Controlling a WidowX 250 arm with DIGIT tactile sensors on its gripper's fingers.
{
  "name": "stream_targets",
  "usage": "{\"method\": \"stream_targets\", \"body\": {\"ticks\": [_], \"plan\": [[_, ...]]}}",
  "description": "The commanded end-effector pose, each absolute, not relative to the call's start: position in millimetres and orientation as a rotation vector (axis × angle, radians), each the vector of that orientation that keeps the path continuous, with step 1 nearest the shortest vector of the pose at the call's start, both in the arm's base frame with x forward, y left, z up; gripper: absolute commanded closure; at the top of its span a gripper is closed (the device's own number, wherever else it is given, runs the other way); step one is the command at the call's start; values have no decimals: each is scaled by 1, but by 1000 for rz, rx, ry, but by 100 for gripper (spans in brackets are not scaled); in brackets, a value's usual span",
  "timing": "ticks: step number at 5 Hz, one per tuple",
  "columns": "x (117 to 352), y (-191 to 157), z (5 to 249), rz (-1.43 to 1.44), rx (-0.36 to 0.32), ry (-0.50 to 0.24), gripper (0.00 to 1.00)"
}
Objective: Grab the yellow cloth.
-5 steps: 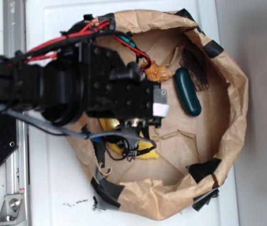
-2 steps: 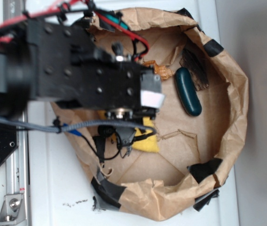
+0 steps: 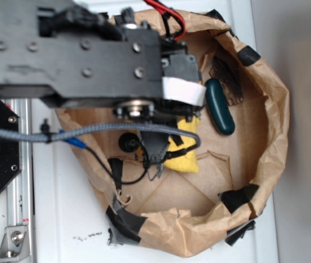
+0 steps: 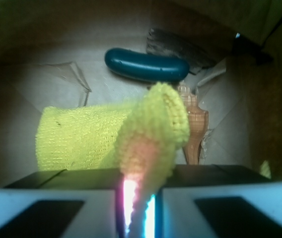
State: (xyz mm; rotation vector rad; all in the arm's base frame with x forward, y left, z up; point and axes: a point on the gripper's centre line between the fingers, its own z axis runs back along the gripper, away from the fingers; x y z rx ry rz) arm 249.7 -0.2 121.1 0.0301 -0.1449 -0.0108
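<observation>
My gripper [image 4: 138,198] is clamped on the yellow cloth [image 4: 106,136]: in the wrist view a fold of the terry runs down into the narrow slit between my two white pads [image 4: 46,198], which stand almost together with only fabric between them. The pinched fold rises as a peak right in front of me, and the rest of the cloth trails away to one side as a flat band, its long axis lying across my view, roughly parallel to the dark green capsule [image 4: 146,64] beyond it. So the cloth is not off to any side of me; it is in my grip, with its free part hanging or resting just below and ahead.

The orange seashell [image 4: 195,126] stands just behind the raised fold, near it; I cannot tell whether they touch.

From the exterior view my arm [image 3: 73,55] reaches in over the crumpled brown paper bowl [image 3: 270,126], wrist leaning across its rim, and the yellow cloth [image 3: 185,150] shows under my gripper [image 3: 183,98] on the inside of the bowl. I judge the grasp made; what remains is to raise it clear without dragging the shell.
</observation>
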Motion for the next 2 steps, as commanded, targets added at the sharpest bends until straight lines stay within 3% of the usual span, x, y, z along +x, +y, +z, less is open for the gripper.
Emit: {"method": "stream_targets", "body": {"ticks": [1,2], "plan": [[234,10,161,-15,139,-283,100],[235,18,154,13,148,-280,100]]}}
